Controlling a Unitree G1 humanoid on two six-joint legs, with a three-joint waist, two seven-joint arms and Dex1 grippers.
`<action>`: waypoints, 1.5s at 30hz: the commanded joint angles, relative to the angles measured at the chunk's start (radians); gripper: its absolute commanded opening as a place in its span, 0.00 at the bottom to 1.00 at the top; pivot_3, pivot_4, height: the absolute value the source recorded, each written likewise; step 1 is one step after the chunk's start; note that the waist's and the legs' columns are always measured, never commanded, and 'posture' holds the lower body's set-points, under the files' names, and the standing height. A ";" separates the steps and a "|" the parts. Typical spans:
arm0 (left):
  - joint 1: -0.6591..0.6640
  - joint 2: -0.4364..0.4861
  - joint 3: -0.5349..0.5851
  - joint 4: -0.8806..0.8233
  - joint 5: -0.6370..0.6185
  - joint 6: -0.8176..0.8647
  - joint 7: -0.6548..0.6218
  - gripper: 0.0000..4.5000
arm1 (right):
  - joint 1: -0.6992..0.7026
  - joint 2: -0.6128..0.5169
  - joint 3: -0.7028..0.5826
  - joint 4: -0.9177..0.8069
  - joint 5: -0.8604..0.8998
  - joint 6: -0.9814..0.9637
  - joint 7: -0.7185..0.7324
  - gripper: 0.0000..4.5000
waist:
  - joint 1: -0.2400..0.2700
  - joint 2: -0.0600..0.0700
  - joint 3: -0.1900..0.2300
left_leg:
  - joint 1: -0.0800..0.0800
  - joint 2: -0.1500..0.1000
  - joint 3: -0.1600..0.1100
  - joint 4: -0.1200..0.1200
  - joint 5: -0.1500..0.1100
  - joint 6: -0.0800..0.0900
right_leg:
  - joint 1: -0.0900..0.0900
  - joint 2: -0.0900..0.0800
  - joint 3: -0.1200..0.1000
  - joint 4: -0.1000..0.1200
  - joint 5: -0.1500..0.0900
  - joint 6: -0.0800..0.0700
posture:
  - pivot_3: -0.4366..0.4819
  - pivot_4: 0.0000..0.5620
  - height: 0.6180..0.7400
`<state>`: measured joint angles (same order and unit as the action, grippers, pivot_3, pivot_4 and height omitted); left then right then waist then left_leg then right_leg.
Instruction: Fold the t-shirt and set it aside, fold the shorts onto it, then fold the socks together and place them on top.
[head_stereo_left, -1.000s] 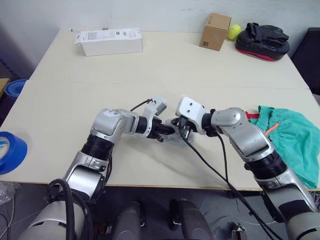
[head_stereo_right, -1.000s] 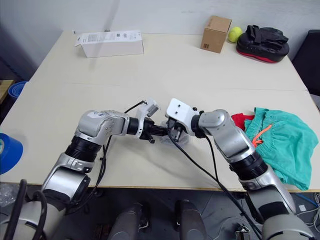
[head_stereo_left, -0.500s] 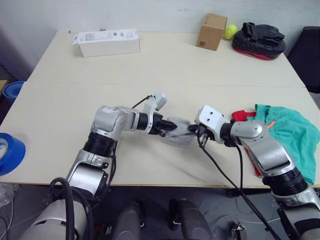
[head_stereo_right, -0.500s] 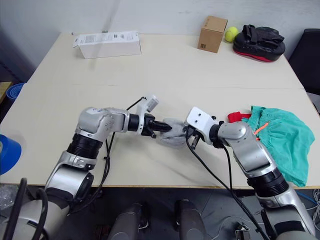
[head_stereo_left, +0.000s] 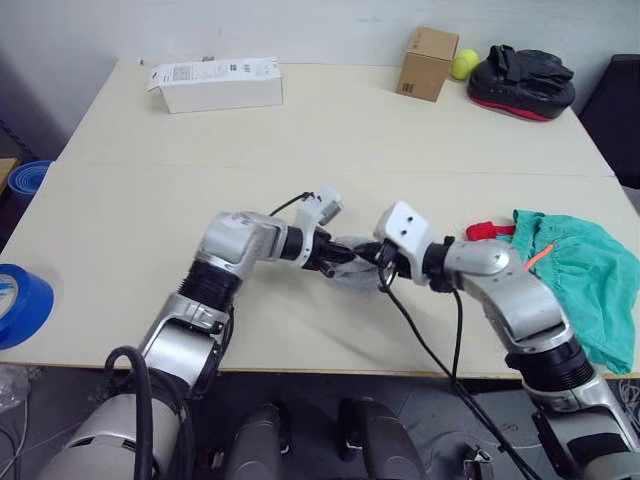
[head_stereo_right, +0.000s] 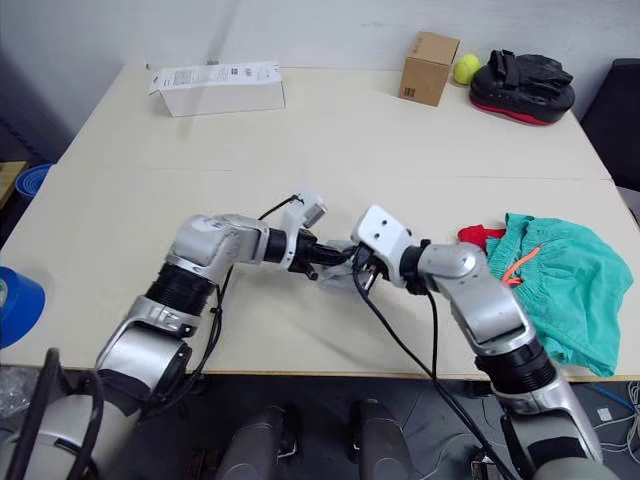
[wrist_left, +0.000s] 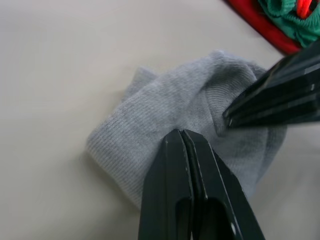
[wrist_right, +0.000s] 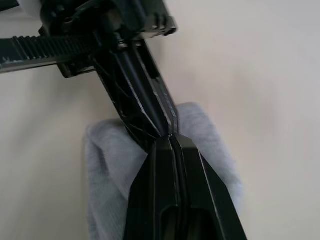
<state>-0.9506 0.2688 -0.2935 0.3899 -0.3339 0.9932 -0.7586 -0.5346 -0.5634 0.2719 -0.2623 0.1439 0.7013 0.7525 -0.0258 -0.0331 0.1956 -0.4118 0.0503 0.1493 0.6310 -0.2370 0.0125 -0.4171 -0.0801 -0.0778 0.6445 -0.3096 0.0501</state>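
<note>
Pale cream wood forms the wide bench (head_stereo_left: 330, 140), which carries everything. At its right edge lie the teal shorts (head_stereo_left: 580, 275), loosely bunched with a small orange tag showing, reaching close to the near edge. A sliver of the red t-shirt (head_stereo_left: 482, 231) peeks out from beneath the shorts on their left side.

At the far left of the bench lies a long white box (head_stereo_left: 215, 83). At the far right sit a black and red pad (head_stereo_left: 525, 82), a brown cardboard box (head_stereo_left: 427, 63) and, between these two, a yellow-green ball (head_stereo_left: 464, 64). Off the bench's left edge is a blue roll; another, of tape, lies on the bench at its near left.

Near the front middle of the bench, both arms meet over a small bundle of grey socks (wrist_left: 195, 120), which rests on the surface just left of the red sliver and apart from the shorts. The left pincer (wrist_left: 181, 137) is clenched, its two black fingers pressed together with their tips on the knitted grey cloth. The right pincer (wrist_right: 171, 140) is likewise clenched, its tips pinching the sock bundle from the opposite side. The two pincers' tips almost touch, the sock bunched beneath them.
</note>
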 joint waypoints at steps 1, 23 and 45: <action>-0.002 -0.017 -0.028 0.011 0.039 -0.064 -0.025 0.01 | 0.028 -0.010 0.022 0.037 -0.047 -0.022 -0.022 0.00 | 0.000 0.000 0.000 | 0.000 0.000 0.000 0.000 0.000 0.000 | 0.000 0.000 0.000 0.000 0.000 0.000 | 0.48 0.27 1.00; 0.052 -0.003 -0.012 -0.018 0.093 -0.081 -0.047 0.01 | 0.098 -0.053 -0.187 -0.117 0.086 0.017 -0.010 0.00 | 0.014 0.000 0.000 | 0.005 0.001 -0.001 0.000 -0.003 0.005 | 0.005 0.000 0.000 0.000 0.000 0.000 | 0.48 0.27 1.00; 0.049 -0.001 0.008 -0.075 0.086 -0.039 -0.047 0.01 | 0.240 -0.135 -0.161 -0.123 0.037 -0.012 0.001 0.00 | 0.020 0.000 0.000 | 0.004 0.000 -0.001 0.000 -0.002 0.004 | 0.005 0.000 0.000 -0.001 0.000 0.000 | 0.48 0.27 1.00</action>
<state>-0.9079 0.2630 -0.2909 0.3423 -0.2478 0.9507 -0.8025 -0.3150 -0.6783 0.1714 -0.3438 0.1514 0.6492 0.7450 -0.0061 -0.0332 0.1954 -0.4073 0.0505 0.1483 0.6314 -0.2393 0.0164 -0.4119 -0.0801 -0.0779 0.6436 -0.3095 0.0503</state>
